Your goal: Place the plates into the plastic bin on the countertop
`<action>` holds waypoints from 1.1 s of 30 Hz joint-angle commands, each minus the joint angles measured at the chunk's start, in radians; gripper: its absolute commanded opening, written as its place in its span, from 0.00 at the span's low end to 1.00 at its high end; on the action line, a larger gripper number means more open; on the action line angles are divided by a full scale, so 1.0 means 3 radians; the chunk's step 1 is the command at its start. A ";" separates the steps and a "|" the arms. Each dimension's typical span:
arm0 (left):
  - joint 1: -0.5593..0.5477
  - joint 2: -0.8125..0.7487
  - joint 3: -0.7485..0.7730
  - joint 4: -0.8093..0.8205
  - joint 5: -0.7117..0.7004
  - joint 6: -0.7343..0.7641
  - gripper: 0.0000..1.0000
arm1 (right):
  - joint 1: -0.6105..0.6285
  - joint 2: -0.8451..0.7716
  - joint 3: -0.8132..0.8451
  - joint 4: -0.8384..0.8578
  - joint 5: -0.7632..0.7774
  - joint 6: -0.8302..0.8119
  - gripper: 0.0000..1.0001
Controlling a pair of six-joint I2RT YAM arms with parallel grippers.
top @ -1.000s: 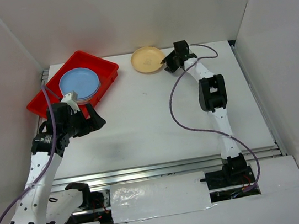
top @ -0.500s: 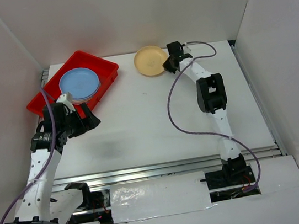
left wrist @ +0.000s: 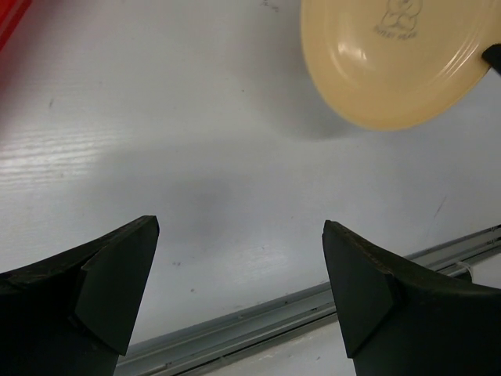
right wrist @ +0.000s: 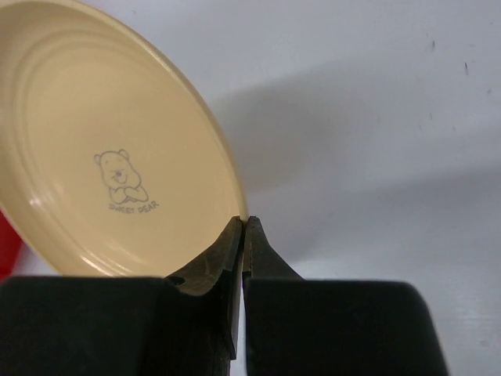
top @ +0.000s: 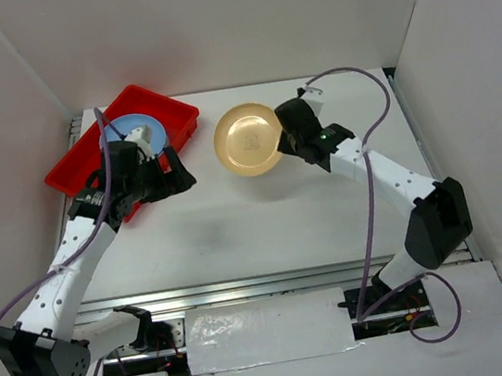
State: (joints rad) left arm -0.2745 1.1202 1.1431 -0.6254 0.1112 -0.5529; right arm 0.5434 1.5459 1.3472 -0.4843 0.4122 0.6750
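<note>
My right gripper (top: 283, 138) (right wrist: 245, 223) is shut on the rim of a cream-yellow plate (top: 247, 140) (right wrist: 102, 157) and holds it lifted and tilted above the countertop (top: 264, 214), right of the red plastic bin (top: 180, 112). The plate carries a small bear mark and also shows in the left wrist view (left wrist: 391, 59). A blue plate (top: 135, 129) lies on top of a stack in the bin, partly hidden by my left arm. My left gripper (top: 174, 175) (left wrist: 239, 301) is open and empty, high over the white countertop by the bin's near right corner.
White walls (top: 1, 139) close in the countertop on the left, back and right. A metal rail (top: 274, 283) (left wrist: 313, 301) runs along the near edge of the table. Purple cables (top: 366, 172) loop from both arms.
My right gripper has lifted the cream-yellow plate off the back of the table and carried it forward and left. My left arm has swung up and right, over the bin's near edge.
</note>
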 commanded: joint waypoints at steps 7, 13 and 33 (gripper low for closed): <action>-0.0460 0.0591 0.0209 0.0142 -0.0350 -0.0084 0.99 | 0.0515 -0.0592 -0.0364 0.0045 -0.0167 0.0076 0.00; -0.0558 0.0847 0.0275 -0.0073 -0.0759 -0.0248 0.74 | 0.0750 -0.0929 -0.0456 -0.0012 -0.0050 0.0174 0.00; 0.1486 0.1322 0.0990 0.0285 0.0161 -0.0841 0.00 | -0.0225 -0.2131 -0.1734 0.0172 -0.0739 0.0169 1.00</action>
State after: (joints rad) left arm 0.0822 1.4685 1.3773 -0.6155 0.0231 -0.7383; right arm 0.5407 0.9279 0.8673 -0.4801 0.2745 0.7528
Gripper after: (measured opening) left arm 0.034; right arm 0.997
